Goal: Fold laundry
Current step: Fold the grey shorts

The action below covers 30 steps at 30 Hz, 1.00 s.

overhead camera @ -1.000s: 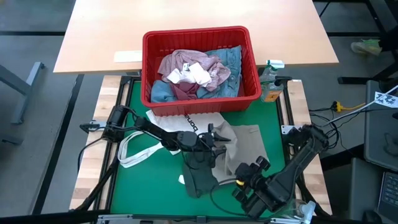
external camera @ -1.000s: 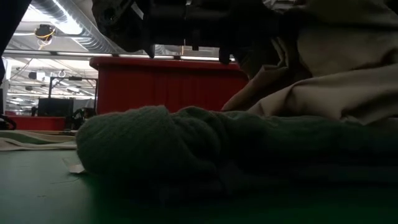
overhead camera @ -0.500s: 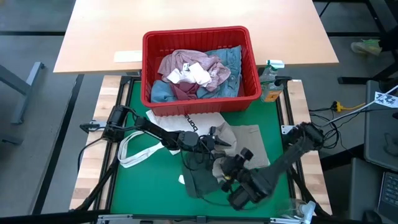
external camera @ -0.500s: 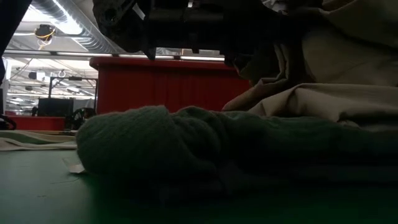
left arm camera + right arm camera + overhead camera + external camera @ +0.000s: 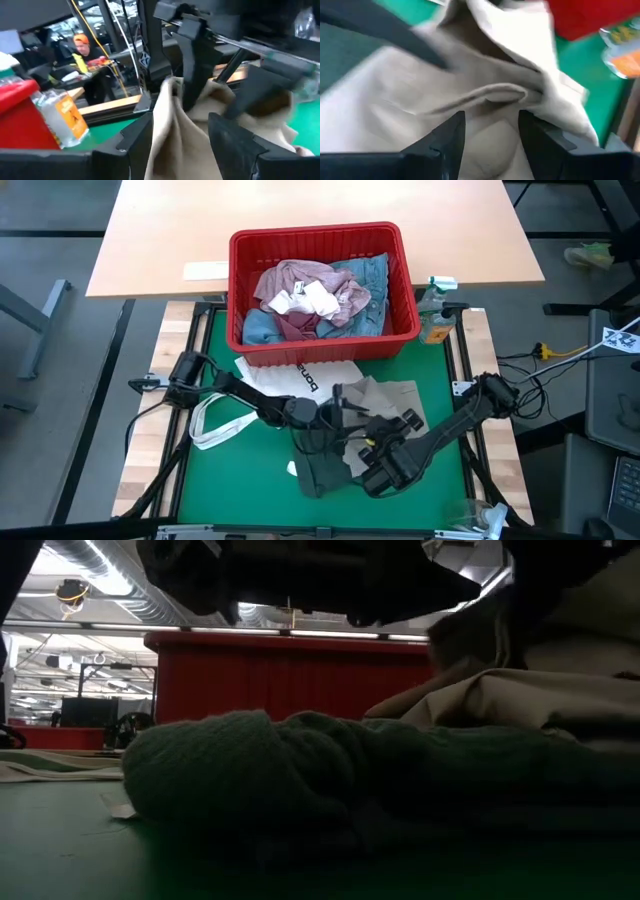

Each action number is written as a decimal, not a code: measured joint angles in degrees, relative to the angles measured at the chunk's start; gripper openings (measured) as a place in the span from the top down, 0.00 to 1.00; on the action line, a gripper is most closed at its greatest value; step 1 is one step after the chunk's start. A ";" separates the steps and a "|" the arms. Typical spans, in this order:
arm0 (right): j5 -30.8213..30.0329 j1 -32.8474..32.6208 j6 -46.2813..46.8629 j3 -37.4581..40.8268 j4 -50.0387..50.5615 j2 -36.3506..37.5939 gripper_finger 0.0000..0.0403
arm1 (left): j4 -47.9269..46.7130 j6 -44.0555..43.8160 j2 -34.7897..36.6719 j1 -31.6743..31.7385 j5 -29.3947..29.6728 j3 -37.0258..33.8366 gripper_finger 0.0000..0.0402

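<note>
The beige trousers (image 5: pixel 395 400) lie crumpled on the green mat, partly over the dark green top (image 5: pixel 320 465), which sits near the front edge (image 5: pixel 300 770). My left gripper (image 5: pixel 338 412) reaches in level from the left and is part open around a bunch of the trousers. My right gripper (image 5: pixel 375 438) slants down over the trousers just in front of it, open, with its fingers on either side of a beige fold (image 5: pixel 495 92). A pink top (image 5: pixel 300 285), denim (image 5: pixel 365 275) and white socks (image 5: pixel 305 300) lie in the red basket (image 5: pixel 315 232). My left gripper is part open with a bunched fold of the beige trousers (image 5: pixel 175 125) between its two fingers, coming in level from the table's left. The fold stands up as a ridge between the fingers; the rest of the trousers rests on the mat and the green top. Whether my right gripper touches the cloth cannot be told.
A white tote bag (image 5: pixel 270 385) lies on the mat under my left arm. A plastic bottle (image 5: pixel 435 315) stands right of the basket. The basket blocks the far side of the mat. A person sits in the room beyond (image 5: pixel 80 45).
My right gripper has swung toward the table's far edge and come down over the beige trousers, staying open. My left gripper has stayed part open at the trousers.
</note>
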State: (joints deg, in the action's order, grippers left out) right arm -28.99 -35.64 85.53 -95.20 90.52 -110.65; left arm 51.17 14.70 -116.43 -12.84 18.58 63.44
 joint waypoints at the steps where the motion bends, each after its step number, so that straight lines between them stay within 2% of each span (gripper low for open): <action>1: 0.31 0.00 0.85 0.02 -0.13 0.04 0.54 | -0.20 0.93 0.23 -0.44 1.20 0.00 0.54; 5: 1.10 0.07 1.23 0.35 -0.58 0.16 0.54 | -0.42 3.73 1.80 -2.13 5.48 0.00 0.54; 10: 3.69 0.04 1.25 0.33 -0.52 0.35 0.54 | -5.12 2.13 4.65 -4.30 10.41 0.00 0.54; 17: 5.87 -0.01 -0.56 0.31 -0.60 1.72 0.54 | -18.14 -4.56 9.71 -7.83 11.36 0.00 0.54; 24: 6.34 -0.41 -3.50 0.28 -0.41 3.82 0.54 | -28.85 -11.37 12.05 -10.82 8.58 0.02 0.54; 30: 5.90 -0.76 -6.51 0.26 -0.46 8.11 0.54 | -37.20 -21.27 12.12 -11.02 -3.28 0.00 0.54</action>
State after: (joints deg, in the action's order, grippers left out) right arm -23.09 -36.40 79.02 -94.94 90.06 -102.54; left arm 13.97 -6.57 -104.31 -23.86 15.30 63.44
